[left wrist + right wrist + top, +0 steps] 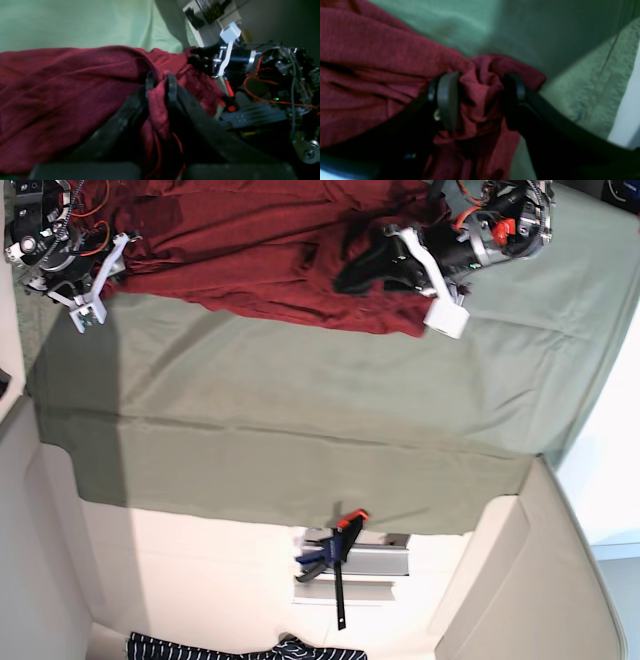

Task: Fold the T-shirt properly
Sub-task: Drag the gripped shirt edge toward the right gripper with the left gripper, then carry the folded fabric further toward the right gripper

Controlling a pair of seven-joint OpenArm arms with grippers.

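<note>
The T-shirt (250, 240) is lying along the far edge of the counter (180, 560), on a sage-green cloth (300, 400) that is covering most of the top. The shirt is a dark red heathered knit, soft and heavily rumpled, and it is showing deep folds rather than a flat outline. The green cloth is showing a fine weave with long shallow creases, and its near edge is running unevenly across the pale counter.

From overhead, the upper part of the shirt is running out of the frame. Neither collar nor sleeves can be made out in the heap. The right arm's fingertips are getting lost among wiring in the overhead view, and the right wrist view is blurred only at the fingers.

The left pincer (161, 86) is pinching a raised ridge of red fabric between its two matte black fingers, and the cloth is filling the narrow gap. This hold is sitting near the shirt's front hem, toward the overhead view's right. The right pincer (480, 97) is clamping a bunched wad at the shirt's opposite end, with its rounded black tips pressing in from both sides.
</note>
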